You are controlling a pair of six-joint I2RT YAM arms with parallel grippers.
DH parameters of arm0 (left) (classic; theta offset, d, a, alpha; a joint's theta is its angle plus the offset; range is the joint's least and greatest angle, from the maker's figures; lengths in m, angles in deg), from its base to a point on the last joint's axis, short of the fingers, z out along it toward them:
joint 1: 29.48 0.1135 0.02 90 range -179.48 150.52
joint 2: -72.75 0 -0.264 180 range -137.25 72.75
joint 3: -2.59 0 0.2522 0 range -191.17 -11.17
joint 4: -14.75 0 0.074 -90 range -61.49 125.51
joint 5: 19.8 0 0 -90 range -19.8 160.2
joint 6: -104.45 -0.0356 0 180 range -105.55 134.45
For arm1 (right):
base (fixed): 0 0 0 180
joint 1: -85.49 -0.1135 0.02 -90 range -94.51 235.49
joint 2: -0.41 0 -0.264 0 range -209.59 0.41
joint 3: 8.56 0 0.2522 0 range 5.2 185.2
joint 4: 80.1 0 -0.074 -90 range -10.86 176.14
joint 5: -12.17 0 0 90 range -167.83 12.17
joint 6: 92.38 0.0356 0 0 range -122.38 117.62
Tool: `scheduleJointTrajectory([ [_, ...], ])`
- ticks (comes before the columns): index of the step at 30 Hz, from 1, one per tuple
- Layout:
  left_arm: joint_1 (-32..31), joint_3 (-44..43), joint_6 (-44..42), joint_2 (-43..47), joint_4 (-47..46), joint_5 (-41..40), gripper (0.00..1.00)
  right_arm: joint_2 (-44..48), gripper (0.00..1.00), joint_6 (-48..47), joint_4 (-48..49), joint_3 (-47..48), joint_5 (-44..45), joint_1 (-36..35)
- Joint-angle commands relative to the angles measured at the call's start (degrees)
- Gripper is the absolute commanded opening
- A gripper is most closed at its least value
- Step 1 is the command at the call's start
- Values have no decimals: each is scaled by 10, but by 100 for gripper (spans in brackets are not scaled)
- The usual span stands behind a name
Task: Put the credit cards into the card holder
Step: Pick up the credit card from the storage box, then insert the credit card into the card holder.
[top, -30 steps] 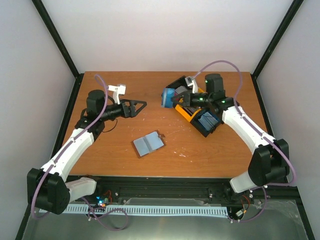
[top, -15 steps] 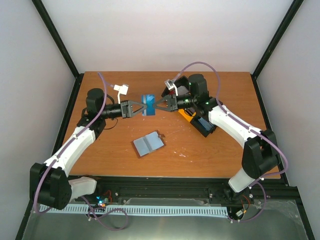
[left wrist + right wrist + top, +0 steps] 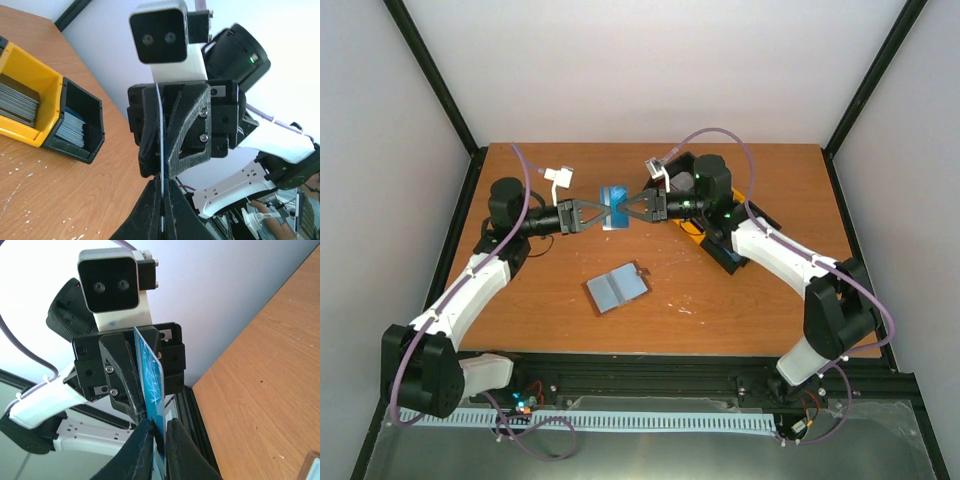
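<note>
A blue credit card (image 3: 613, 208) hangs in the air above the back of the table, between both grippers. My left gripper (image 3: 604, 213) comes from the left and is shut on its edge; in the left wrist view the card (image 3: 161, 150) shows edge-on between the fingers of that gripper (image 3: 163, 205). My right gripper (image 3: 624, 209) faces it from the right. In the right wrist view its fingers (image 3: 159, 435) flank the card (image 3: 152, 382) with a thin gap. The brown card holder (image 3: 617, 288) lies open on the table below, pale inside up.
A black-and-yellow tray (image 3: 725, 255) sits behind the right arm. In the left wrist view its yellow compartment (image 3: 30, 75) holds grey cards (image 3: 17, 102) and its black compartment (image 3: 82, 107) holds blue cards (image 3: 70, 129). White specks dot the wood near the holder.
The right arm carried the blue card left from the tray to mid-table. The left gripper came in and shut on it. The right jaws have just loosened slightly.
</note>
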Motion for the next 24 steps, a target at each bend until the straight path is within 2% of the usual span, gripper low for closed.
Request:
scheduleJointTrajectory([
  [1, 4, -1, 22, 9, -46, -21, 1, 21, 8, 81, 129, -46, 63, -14],
  [4, 6, 6, 33, 13, -54, -36, 1, 31, 9, 120, 197, -76, 72, -14],
  [6, 7, 6, 34, 11, -54, -37, 1, 31, 3, 133, 222, -84, 70, -16],
  [7, 7, 5, 30, 10, -45, -41, 6, 30, 3, 132, 219, -83, 69, -16],
  [9, 10, -2, 2, 12, 10, -67, 38, 31, 3, 106, 178, -75, 69, -15],
  [10, 12, -8, -18, 17, 57, -97, 54, 32, 3, 74, 125, -65, 73, -11],
  [12, 14, -19, -67, 23, 189, -187, 74, 27, 3, 10, 20, -45, 76, 1],
  [13, 15, -23, -89, 25, 249, -232, 78, 20, 3, -28, -47, -31, 76, 7],
  [16, 15, -9, -118, 33, 376, -348, 80, -15, 3, -157, -238, 13, 93, 13],
  [18, 15, 15, -104, 44, 424, -416, 80, -50, 3, -222, -320, 34, 101, 13],
  [20, 15, 51, -82, 55, 443, -442, 80, -76, 3, -241, -344, 28, 106, 12],
  [24, 13, 102, -52, 54, 430, -412, 76, -126, 3, -257, -346, 22, 102, -3],
])
